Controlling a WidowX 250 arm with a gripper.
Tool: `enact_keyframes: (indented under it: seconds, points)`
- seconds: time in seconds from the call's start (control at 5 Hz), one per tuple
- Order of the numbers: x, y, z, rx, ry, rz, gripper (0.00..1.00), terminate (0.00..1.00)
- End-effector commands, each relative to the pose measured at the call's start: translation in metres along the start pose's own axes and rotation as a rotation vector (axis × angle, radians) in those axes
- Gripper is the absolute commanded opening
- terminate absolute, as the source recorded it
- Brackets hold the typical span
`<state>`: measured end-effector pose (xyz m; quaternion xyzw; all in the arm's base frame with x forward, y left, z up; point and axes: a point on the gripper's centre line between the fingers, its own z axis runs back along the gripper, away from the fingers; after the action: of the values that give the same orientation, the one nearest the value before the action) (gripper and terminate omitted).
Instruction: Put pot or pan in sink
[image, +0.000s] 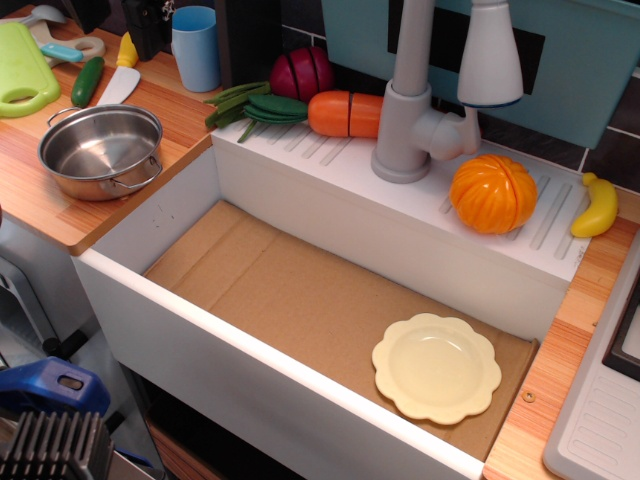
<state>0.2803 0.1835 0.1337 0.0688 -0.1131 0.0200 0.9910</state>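
The shiny steel pot (100, 150) stands upright and empty on the wooden counter (60, 215) at the left, just beyond the sink's left wall. Its two wire loop handles show. The sink (250, 345) is a large white basin with a brown cardboard floor (290, 290) and a grey faucet (415, 95) on its back ledge. A pale yellow scalloped plate (437, 367) lies on the sink floor at the right. The gripper's black fingers show at the top left in this view.
On the back ledge lie a toy carrot (345, 113), green beans (250, 105), an orange pumpkin (493, 193) and a banana (597, 207). A blue cup (195, 47), knife (122, 75), green cutting board (22, 70) and cucumber (87, 81) stand behind the pot. A grey ridged tray (605, 420) is at right.
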Motion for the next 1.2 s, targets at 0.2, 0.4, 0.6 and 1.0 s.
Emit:
enact_keyframes:
  seconds: [0.2, 0.4, 0.6, 1.0]
  points:
    - [-0.003, 0.005, -0.021, 0.026, -0.011, 0.023, 1.0, 0.0]
    - [-0.003, 0.017, -0.039, 0.003, -0.01, 0.079, 1.0, 0.0]
    - [-0.005, 0.024, -0.054, -0.013, -0.03, 0.139, 1.0, 0.0]
    - [-0.012, 0.022, -0.071, -0.042, -0.092, 0.163, 1.0, 0.0]
